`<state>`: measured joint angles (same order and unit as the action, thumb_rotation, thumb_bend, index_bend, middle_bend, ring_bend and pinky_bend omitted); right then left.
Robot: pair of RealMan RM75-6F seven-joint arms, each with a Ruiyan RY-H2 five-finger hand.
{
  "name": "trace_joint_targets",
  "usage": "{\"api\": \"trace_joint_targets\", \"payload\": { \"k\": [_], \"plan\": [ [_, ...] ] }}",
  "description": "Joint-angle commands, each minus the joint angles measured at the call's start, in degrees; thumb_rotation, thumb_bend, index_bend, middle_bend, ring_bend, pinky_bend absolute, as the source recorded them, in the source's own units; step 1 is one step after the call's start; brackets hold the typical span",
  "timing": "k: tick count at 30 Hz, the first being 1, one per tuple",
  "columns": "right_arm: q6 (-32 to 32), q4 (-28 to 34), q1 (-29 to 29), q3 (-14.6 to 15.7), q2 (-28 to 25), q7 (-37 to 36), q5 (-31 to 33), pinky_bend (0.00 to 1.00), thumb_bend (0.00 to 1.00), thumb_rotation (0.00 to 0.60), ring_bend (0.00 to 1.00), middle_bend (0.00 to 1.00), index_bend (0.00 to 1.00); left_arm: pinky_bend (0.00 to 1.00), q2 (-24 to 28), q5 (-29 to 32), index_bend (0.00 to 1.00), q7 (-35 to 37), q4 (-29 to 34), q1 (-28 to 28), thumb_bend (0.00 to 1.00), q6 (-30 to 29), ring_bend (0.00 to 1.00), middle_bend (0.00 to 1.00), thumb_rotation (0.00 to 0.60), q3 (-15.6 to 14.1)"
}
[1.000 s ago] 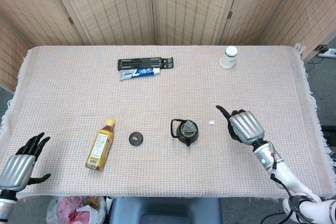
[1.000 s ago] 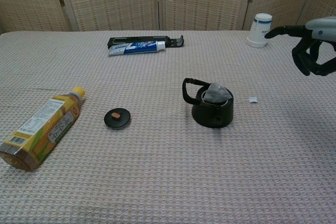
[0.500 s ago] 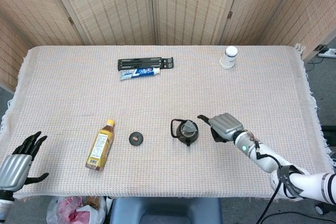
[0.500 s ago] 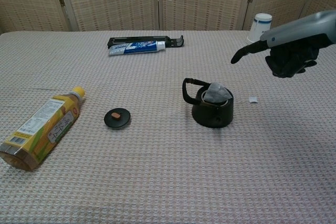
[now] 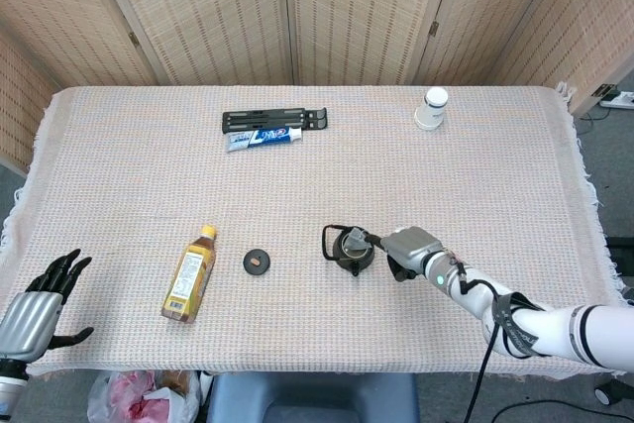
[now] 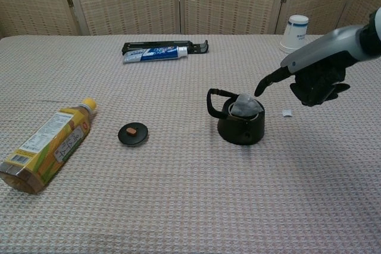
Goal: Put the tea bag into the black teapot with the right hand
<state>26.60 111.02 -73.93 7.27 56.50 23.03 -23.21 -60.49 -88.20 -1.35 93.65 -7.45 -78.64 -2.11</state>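
Note:
The black teapot point(image 5: 349, 250) point(image 6: 240, 122) stands lidless near the table's middle, and the pale tea bag point(image 6: 243, 106) point(image 5: 354, 241) sticks up out of its mouth. My right hand point(image 5: 408, 248) point(image 6: 318, 74) hovers just right of the pot, most fingers curled in and holding nothing. One finger point(image 6: 266, 83) reaches out over the tea bag's right edge; whether it touches is unclear. A small white tag point(image 6: 287, 113) lies on the cloth right of the pot. My left hand point(image 5: 40, 304) hovers by the table's front left corner, fingers spread, and shows only in the head view.
The teapot's round lid point(image 6: 133, 133) lies left of the pot. Further left is a tea bottle point(image 6: 50, 144) on its side. At the back lie a toothpaste tube point(image 6: 153, 55) and a black stand point(image 6: 165, 46). A white paper cup point(image 6: 294, 33) stands upside down at the back right.
My right hand has moved left from the table's right side to just beside the teapot, its outstretched finger now over the tea bag. The left hand barely shifted.

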Motion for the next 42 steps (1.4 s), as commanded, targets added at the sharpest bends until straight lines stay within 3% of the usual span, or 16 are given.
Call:
{"api": "trace_joint_targets", "payload": {
  "k": [1, 21, 42],
  "plan": [
    [0.0, -1.8, -1.2, 1.1, 2.3, -1.2, 0.3, 0.85, 1.00, 0.600, 0.79, 0.98, 0.00, 0.25, 0.2, -0.3, 0.00, 0.4, 0.0, 0.0, 0.06, -0.2, 0.01, 0.00, 0.600, -0.1],
    [1.9, -5.2, -4.2, 4.5, 6.5, -5.5, -1.2, 0.85, 1.00, 0.600, 0.79, 0.98, 0.00, 0.25, 0.8, -1.1, 0.00, 2.3, -0.3, 0.4, 0.06, -1.1, 0.01, 0.00, 0.600, -0.2],
    [2.9, -8.4, -7.9, 8.2, 11.8, -5.8, 1.6, 0.85, 1.00, 0.600, 0.79, 0.98, 0.00, 0.25, 1.3, -1.6, 0.00, 3.6, -0.5, 0.6, 0.06, -1.8, 0.01, 0.00, 0.600, -0.3]
  ]
}}
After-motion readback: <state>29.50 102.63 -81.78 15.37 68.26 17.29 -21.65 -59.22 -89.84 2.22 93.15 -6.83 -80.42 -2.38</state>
